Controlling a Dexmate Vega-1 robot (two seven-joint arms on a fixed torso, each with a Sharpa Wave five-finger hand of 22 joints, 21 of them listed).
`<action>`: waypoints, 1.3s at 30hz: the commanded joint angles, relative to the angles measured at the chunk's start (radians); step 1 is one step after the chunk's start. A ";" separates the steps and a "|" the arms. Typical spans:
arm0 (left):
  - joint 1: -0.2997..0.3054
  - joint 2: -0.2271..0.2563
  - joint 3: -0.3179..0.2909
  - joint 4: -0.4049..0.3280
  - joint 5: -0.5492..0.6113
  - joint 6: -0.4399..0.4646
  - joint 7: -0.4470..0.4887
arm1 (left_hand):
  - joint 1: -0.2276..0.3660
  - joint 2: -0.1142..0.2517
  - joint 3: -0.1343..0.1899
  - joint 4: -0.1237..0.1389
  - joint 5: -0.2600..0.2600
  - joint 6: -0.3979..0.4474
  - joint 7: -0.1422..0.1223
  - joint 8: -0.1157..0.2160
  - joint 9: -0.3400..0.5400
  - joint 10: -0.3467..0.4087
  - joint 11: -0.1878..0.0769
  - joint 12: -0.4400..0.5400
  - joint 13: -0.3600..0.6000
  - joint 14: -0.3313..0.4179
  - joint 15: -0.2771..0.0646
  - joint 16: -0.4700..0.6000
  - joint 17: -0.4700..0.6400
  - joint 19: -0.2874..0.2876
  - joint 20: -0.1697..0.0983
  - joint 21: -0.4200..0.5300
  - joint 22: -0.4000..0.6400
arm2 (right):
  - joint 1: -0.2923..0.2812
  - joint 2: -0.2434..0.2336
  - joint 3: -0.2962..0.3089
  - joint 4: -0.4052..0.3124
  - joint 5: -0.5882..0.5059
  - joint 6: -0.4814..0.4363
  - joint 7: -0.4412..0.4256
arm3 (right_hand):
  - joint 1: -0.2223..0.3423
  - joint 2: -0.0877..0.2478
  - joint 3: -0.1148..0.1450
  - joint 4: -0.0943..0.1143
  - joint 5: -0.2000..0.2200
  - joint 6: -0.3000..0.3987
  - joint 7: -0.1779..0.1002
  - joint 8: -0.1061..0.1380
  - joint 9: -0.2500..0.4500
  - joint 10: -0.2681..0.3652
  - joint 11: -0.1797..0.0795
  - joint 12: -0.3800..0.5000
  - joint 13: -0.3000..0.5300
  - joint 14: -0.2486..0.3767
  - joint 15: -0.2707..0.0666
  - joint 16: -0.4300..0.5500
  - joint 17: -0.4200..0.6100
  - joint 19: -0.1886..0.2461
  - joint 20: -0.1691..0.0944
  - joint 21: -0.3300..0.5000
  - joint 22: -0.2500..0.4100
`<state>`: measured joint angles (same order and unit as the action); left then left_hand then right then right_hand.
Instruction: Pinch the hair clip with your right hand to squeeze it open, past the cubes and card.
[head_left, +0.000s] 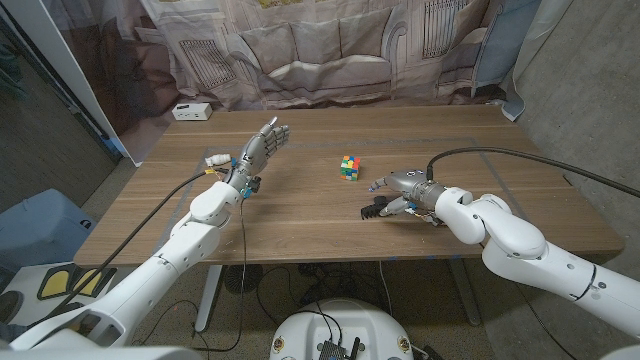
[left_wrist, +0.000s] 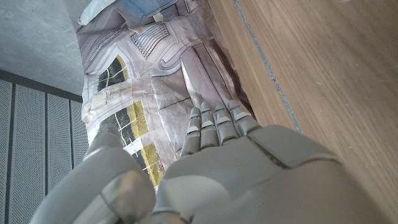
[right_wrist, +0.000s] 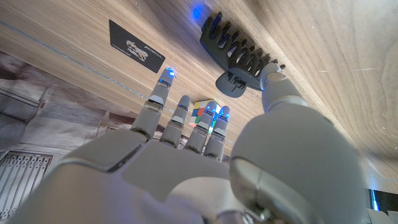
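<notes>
Clip work beginning at the near right of the wooden table (head_left: 300, 215): right hand (head_left: 400, 193) hovering low, fingers spread, holding nothing, thumb tip (right_wrist: 272, 76) just reaching the black hair clip (right_wrist: 239, 56). Needing thumb on one lever tab and a finger on the other before squeezing, pressing straight so as not to push the clip away. Further out, colour cube (head_left: 349, 168) standing well apart; dark card (right_wrist: 137, 46) lying beyond. Left hand (head_left: 262, 146) raised, open, empty. Remaining hard to judge: real contact with the clip, and the tabs, partly covered by the thumb.
</notes>
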<state>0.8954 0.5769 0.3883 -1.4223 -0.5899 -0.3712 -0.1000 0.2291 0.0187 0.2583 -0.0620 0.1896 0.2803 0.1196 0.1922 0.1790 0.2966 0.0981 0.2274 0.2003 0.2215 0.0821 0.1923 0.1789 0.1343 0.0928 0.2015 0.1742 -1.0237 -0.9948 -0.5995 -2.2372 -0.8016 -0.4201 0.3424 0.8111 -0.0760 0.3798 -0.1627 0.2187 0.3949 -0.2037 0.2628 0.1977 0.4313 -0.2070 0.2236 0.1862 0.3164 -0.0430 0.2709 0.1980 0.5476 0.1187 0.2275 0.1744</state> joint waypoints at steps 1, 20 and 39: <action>-0.009 -0.008 0.006 0.016 -0.001 0.001 -0.005 | 0.004 0.010 0.001 -0.006 -0.003 0.010 0.001 0.000 0.003 0.010 0.000 -0.005 0.003 0.008 -0.003 -0.002 0.002 0.005 0.002 -0.003 0.005 | -0.008 0.003 -0.001 0.010 0.006 -0.007 -0.017 | 0.016 0.000 0.002 0.003 0.008 0.020 -0.002 0.008 0.002 0.019 -0.003 0.006 0.002 0.016 -0.021 0.009 0.002 0.012 0.000 0.006 0.003; -0.010 -0.014 0.010 0.025 -0.004 0.004 -0.006 | 0.003 0.011 0.001 -0.009 -0.003 0.013 0.002 0.001 0.003 0.011 0.001 -0.005 0.003 0.008 -0.002 -0.002 0.002 0.004 0.002 -0.003 0.005 | -0.008 0.003 -0.014 0.014 -0.013 -0.018 -0.018 | 0.020 0.019 -0.003 0.014 0.009 0.123 -0.010 0.030 0.001 0.108 -0.007 0.011 0.003 0.090 -0.031 0.031 0.008 0.042 -0.011 0.003 0.003; -0.015 -0.016 0.010 0.034 -0.007 0.006 -0.009 | 0.002 0.012 0.001 -0.010 -0.003 0.013 0.001 0.000 0.003 0.010 0.002 -0.006 0.003 0.007 -0.002 -0.002 0.003 0.003 0.003 -0.004 0.005 | 0.011 0.007 -0.017 0.014 -0.031 -0.011 -0.001 | 0.037 0.034 0.000 0.013 0.011 0.259 -0.013 0.057 0.000 0.246 -0.008 0.018 0.003 0.200 -0.062 0.054 0.005 0.103 -0.024 0.007 0.004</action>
<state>0.8853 0.5626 0.3982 -1.3950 -0.5940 -0.3675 -0.1061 0.2292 0.0186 0.2553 -0.0649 0.1896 0.2858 0.1252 0.1924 0.1790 0.2966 0.0981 0.2216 0.2003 0.2215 0.0820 0.1923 0.1789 0.1343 0.0928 0.2015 0.1742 -1.0308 -0.9929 -0.6107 -2.2252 -0.8179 -0.4352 0.3200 0.8428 -0.0548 0.3768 -0.1515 0.2262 0.6367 -0.2163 0.3107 0.1950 0.6592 -0.2143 0.2372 0.1864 0.4997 -0.0467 0.3183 0.1997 0.6372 0.0969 0.2273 0.1743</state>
